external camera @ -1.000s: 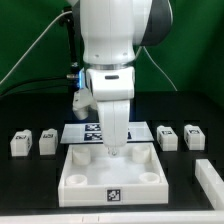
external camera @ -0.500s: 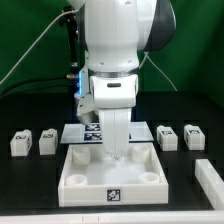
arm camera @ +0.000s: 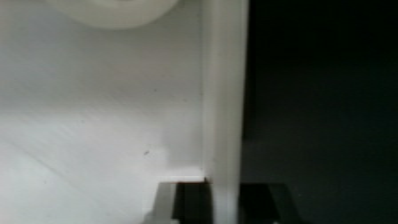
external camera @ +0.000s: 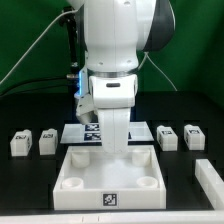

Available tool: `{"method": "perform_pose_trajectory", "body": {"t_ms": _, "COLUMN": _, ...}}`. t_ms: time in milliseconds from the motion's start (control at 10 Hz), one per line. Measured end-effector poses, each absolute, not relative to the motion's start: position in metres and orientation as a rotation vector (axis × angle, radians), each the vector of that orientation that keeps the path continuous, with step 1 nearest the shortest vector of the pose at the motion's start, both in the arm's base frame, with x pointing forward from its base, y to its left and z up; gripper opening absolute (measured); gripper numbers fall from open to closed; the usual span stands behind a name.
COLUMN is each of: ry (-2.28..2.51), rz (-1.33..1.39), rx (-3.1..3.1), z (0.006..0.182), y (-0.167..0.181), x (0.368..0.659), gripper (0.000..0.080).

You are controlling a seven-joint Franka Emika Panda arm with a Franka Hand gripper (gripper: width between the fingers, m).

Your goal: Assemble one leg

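Exterior view: gripper [external camera: 118,150] low at panel [external camera: 70,195] rear wall, centre frame; can't tell opening or hold. Legs [external camera: 46,140] loose mid-left and mid-right. Risk: shifting panel bumps legs.

Robotics lab, bench-type test cell. What shows it: big white Franka arm [external camera: 110,50] working over a matte black table [external camera: 30,195], plain green backdrop [external camera: 20,30] at the far side, thin cable [external camera: 40,40] strung across it, blue indicator light [external camera: 77,86] glowing by the arm. B/w fiducial tags all over for cam tracking: on the marker board [external camera: 86,131], on the white panel's [external camera: 108,172] near edge, and on the small legs [external camera: 21,142] at the exterior view's left & right.
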State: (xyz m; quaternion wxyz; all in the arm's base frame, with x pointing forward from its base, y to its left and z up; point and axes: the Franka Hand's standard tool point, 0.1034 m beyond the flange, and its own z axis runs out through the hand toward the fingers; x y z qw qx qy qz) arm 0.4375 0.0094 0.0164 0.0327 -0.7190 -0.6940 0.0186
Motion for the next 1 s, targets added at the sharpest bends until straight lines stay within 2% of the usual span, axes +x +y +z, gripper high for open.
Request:
{"method": "perform_pose_trajectory", "body": {"t_ms": 800, "ry": -2.140, "rz": 0.056, "rx": -2.210, "z": 0.017, "y": 0.009, "x": 0.438, "gripper": 0.0058}}
{"method": "perform_pose_trajectory", "body": {"t_ms": 1000, "ry": -2.214, "rz": 0.028, "rx": -2.150, "z": 0.018, "y": 0.019, "x": 0.453, "gripper": 0.0058}}
